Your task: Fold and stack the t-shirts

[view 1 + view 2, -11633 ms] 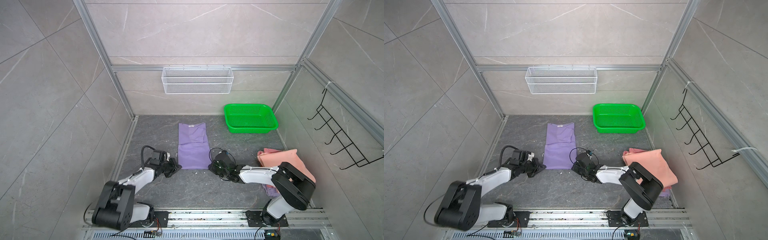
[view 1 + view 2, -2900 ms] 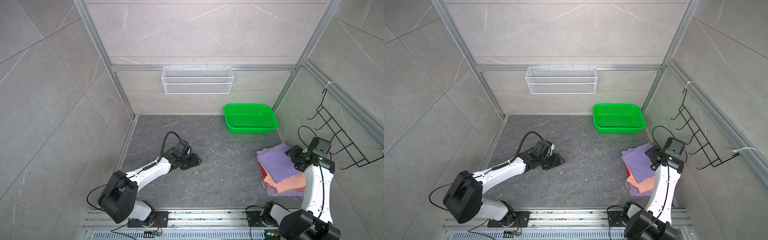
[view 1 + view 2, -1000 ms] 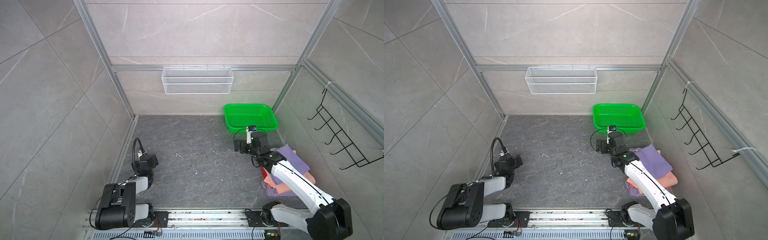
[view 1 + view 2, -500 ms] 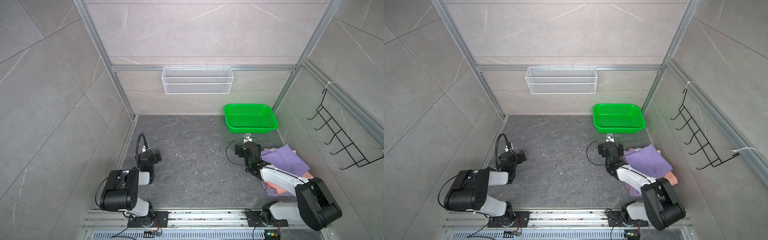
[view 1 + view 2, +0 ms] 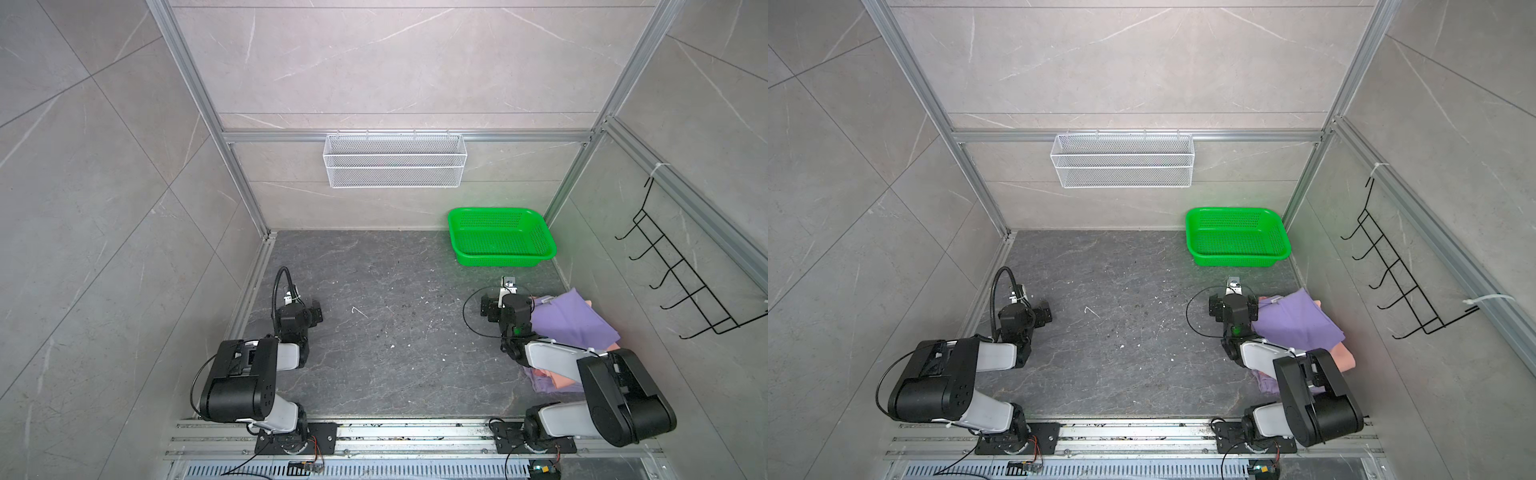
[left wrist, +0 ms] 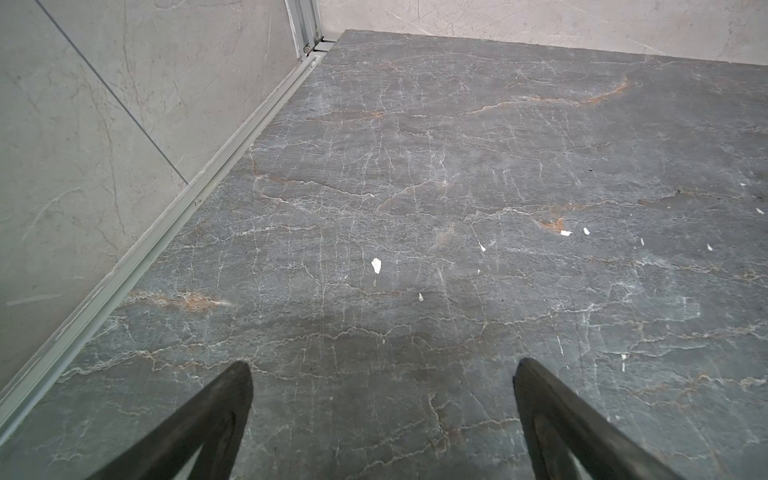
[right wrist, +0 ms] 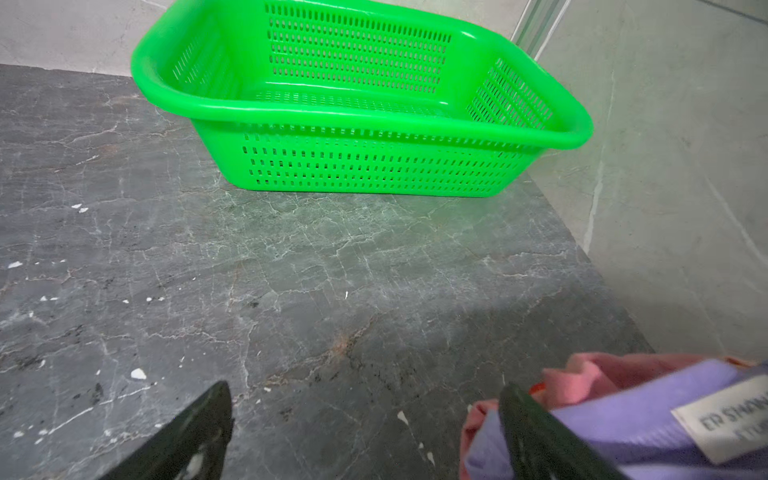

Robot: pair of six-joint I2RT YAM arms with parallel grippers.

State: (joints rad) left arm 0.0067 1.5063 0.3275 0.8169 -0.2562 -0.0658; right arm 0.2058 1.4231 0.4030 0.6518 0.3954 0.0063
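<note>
Lying stacked, t-shirts (image 5: pixel 577 320) beside right tool (image 7: pixel 365 386)

folded lavender and salmon t-shirts (image 5: pixel 571 318) stacked by right wall

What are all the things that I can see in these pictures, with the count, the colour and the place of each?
purple t-shirts: two seen, purple, top and bottom of the pile at the table's right edge
pink t-shirts: two seen, salmon and darker pink, between the purple ones
basket: one, green, far right corner of the table
wire shelf: one, white, on the back wall
hook rack: one, black, on the right wall
table: one, dark grey, under everything
arms: two, black and white, near edge
left gripper: one, black, open over bare table
right gripper: one, black, open beside the pile
</note>
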